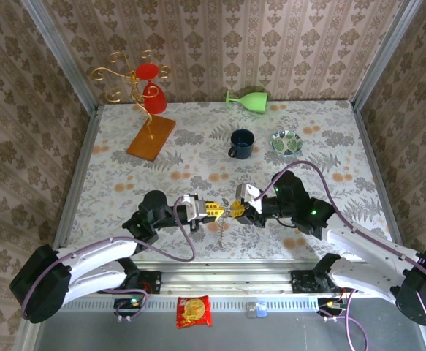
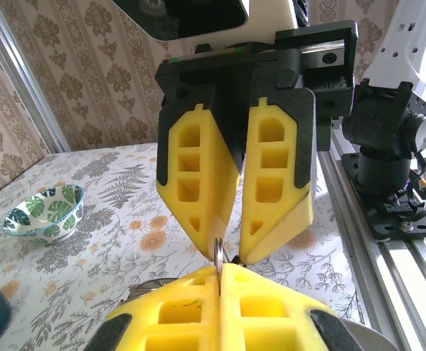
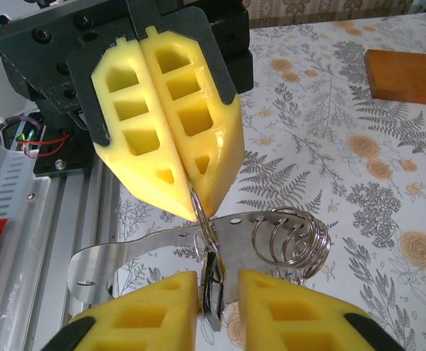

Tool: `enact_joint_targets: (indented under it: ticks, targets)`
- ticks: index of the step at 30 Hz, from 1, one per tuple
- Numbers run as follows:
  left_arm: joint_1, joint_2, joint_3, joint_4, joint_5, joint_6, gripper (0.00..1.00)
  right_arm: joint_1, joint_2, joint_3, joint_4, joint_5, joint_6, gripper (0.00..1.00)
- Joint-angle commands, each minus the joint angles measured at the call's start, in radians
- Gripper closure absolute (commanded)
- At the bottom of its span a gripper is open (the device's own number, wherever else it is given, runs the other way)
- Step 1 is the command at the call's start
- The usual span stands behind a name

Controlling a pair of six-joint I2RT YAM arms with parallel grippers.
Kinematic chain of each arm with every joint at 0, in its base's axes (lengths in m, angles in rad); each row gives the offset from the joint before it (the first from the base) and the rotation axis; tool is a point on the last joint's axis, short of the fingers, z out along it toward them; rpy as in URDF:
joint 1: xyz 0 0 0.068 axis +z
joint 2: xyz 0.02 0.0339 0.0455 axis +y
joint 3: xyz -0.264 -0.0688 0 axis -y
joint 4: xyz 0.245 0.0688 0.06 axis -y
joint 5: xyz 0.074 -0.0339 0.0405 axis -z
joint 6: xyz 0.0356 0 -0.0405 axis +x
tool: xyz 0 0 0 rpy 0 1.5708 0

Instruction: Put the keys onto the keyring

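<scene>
My two grippers meet tip to tip at the table's near centre. The left gripper (image 1: 216,210) (image 2: 220,269) (image 3: 193,194) is shut on a thin silver split keyring (image 2: 218,256) (image 3: 202,219), held edge-on between its yellow pads. A small key (image 3: 214,296) with a black head and silver blade hangs from the ring. It sits between the fingers of my right gripper (image 1: 238,212) (image 3: 218,281) (image 2: 229,256), which stand slightly apart. The key touches one pad, with a gap to the other.
A flat silver metal strip (image 3: 125,252) with a wire coil (image 3: 293,241) hangs just under the grippers. Farther back stand a blue mug (image 1: 241,142), a leaf-pattern bowl (image 1: 286,141), a tipped green glass (image 1: 248,99), and a gold wire stand (image 1: 118,77) on a wooden base (image 1: 152,137).
</scene>
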Motion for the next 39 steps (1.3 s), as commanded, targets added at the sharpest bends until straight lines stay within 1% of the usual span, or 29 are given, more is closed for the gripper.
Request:
enact_joint_targets:
  ticks: [1,4,6,8,15,19,22,27,31,34,39]
  targets:
    - [0.005,-0.009,0.005,0.03,0.029,0.006,1.0,-0.003,0.01,0.033,0.019,-0.03,0.006,0.8]
    - [0.005,-0.009,0.005,0.029,0.035,0.006,1.0,-0.003,0.012,0.029,0.038,-0.031,0.022,0.79]
    - [0.005,-0.008,0.004,0.028,0.036,0.006,1.0,-0.003,0.005,0.027,0.045,-0.022,0.03,0.73]
    - [0.005,-0.009,0.004,0.022,0.038,0.007,1.0,-0.004,-0.01,0.023,0.048,-0.017,0.032,0.7]
    - [0.006,-0.007,0.005,0.018,0.04,0.014,1.0,-0.009,-0.055,0.045,-0.043,0.038,-0.017,0.69]
    - [0.004,-0.007,0.008,0.01,0.043,0.02,1.0,-0.008,-0.054,0.055,-0.092,0.07,-0.049,0.69]
    - [0.003,-0.006,0.011,0.007,0.046,0.022,1.0,-0.008,-0.028,0.069,-0.103,0.056,-0.054,0.69]
    - [0.003,-0.002,0.015,0.005,0.048,0.022,1.0,-0.007,0.014,0.088,-0.08,-0.015,-0.032,0.69]
    - [0.003,-0.004,0.018,0.003,0.05,0.022,1.0,-0.004,0.035,0.086,-0.058,-0.039,-0.02,0.7]
    - [0.003,-0.003,0.019,0.001,0.053,0.022,1.0,-0.003,0.046,0.084,-0.062,-0.036,-0.024,0.72]
    - [0.003,-0.005,0.022,-0.001,0.053,0.025,1.0,-0.004,0.048,0.079,-0.077,-0.033,-0.031,0.83]
